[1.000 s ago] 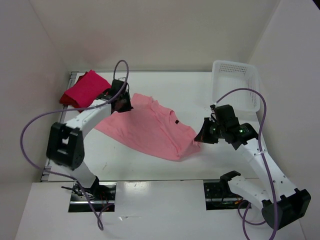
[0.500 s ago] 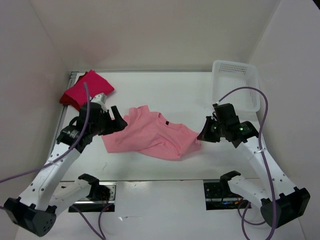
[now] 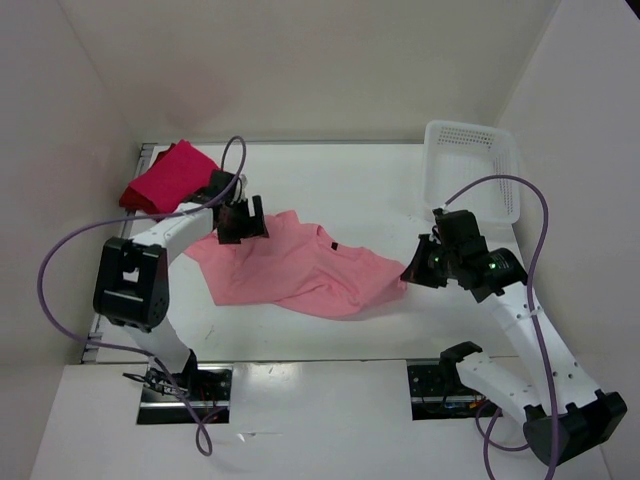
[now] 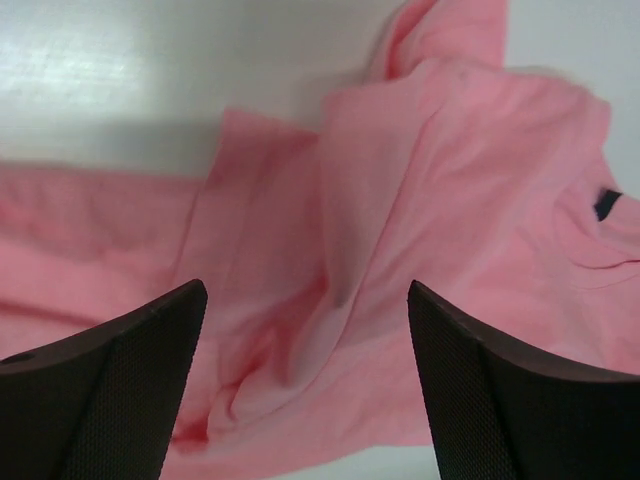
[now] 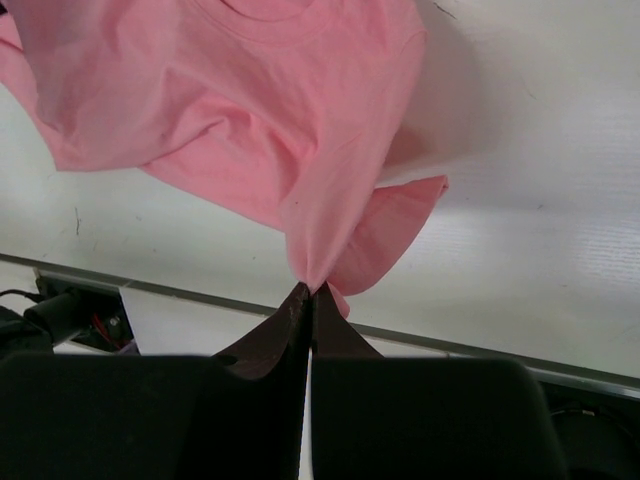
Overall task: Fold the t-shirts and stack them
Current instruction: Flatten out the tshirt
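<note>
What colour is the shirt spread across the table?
The shirt is light salmon pink, clearest in the top view.

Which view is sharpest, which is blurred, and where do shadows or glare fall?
Top external: even light, sharp, only faint shadow around the pink t-shirt. Left wrist: the shirt is blurred, a grey shadow lies on the table. Right wrist: crisp cloth, shadow beside it, glare on the table.
</note>
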